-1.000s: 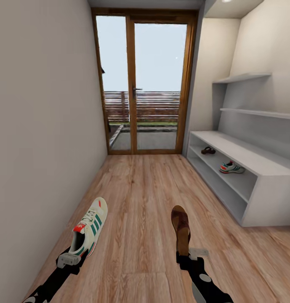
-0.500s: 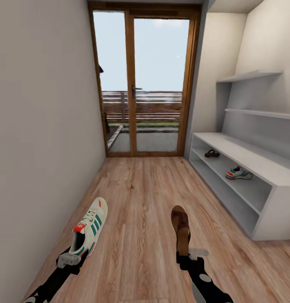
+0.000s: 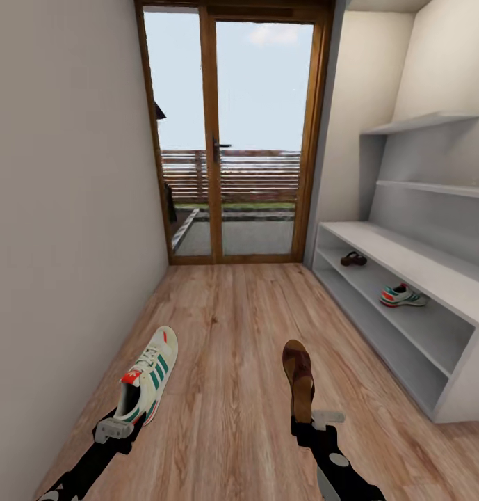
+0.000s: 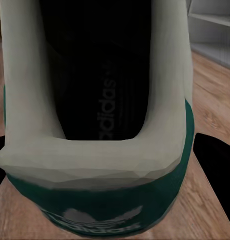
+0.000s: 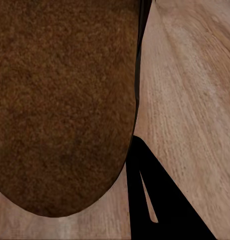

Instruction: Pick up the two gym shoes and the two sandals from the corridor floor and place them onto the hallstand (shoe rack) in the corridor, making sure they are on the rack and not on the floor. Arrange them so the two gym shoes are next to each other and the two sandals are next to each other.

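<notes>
A gym shoe (image 3: 147, 379) is clamped by its heel in the left gripper (image 3: 117, 426), toe pointing ahead above the corridor floor (image 3: 232, 327). A sandal (image 3: 299, 379) is held at its heel end by the right gripper (image 3: 314, 422), apparently pinched, though its fingers are mostly hidden. On the hallstand (image 3: 413, 268) shelf, the other sandal (image 3: 353, 259) and other gym shoe (image 3: 402, 296) are seen lying well apart.

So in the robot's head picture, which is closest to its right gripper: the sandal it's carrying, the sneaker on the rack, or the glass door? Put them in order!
From the right gripper:
1. The held sandal, in its fingers.
2. The sneaker, on the rack's upper low shelf, ahead to the right.
3. The glass door, at the corridor's far end.
</notes>
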### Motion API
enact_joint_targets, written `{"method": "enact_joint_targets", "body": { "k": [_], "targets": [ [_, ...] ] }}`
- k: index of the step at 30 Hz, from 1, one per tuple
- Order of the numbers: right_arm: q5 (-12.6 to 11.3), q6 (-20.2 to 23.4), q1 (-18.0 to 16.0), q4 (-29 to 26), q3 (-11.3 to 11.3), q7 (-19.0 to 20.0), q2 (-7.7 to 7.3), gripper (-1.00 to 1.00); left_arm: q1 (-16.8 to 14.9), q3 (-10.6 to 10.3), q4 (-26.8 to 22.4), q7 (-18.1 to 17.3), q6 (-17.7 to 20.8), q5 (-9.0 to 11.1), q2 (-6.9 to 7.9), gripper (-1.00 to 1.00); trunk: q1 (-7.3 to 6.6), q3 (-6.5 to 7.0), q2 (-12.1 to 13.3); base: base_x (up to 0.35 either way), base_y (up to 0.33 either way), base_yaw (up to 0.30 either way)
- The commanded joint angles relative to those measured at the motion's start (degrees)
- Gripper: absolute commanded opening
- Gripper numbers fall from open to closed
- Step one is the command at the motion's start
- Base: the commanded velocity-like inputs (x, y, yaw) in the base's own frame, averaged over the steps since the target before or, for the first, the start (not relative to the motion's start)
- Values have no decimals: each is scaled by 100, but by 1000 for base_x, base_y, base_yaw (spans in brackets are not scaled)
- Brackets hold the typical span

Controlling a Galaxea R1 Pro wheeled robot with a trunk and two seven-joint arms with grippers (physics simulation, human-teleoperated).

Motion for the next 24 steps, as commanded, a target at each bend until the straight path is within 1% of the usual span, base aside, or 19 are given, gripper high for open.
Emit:
{"method": "enact_joint_targets", "body": {
  "k": [1, 10, 20, 24],
  "targets": [
    [41, -13, -5, 6, -34, -12, 6, -100, -4, -33, 3, -28, -12, 68, 4, -100, 2, -6, -2, 347, 0, -218],
    [40, -13, -5, 9, -34, -12, 6, -100, -4, -32, 2, -28, -12, 65, 4, -100, 2, -6, -2, 347, 0, -250],
    [41, -80, -5, 9, -33, -12, 6, -100, -4, -29, 3, -28, -13, 63, 4, -100, 2, -6, -2, 339, 0, -49],
    [41, -83, -5, 11, -37, -12, 6, -100, -5, -32, 3, -34, -19, 61, 4, -100, 2, -6, -2, 97, 0, -219]
  ]
}}
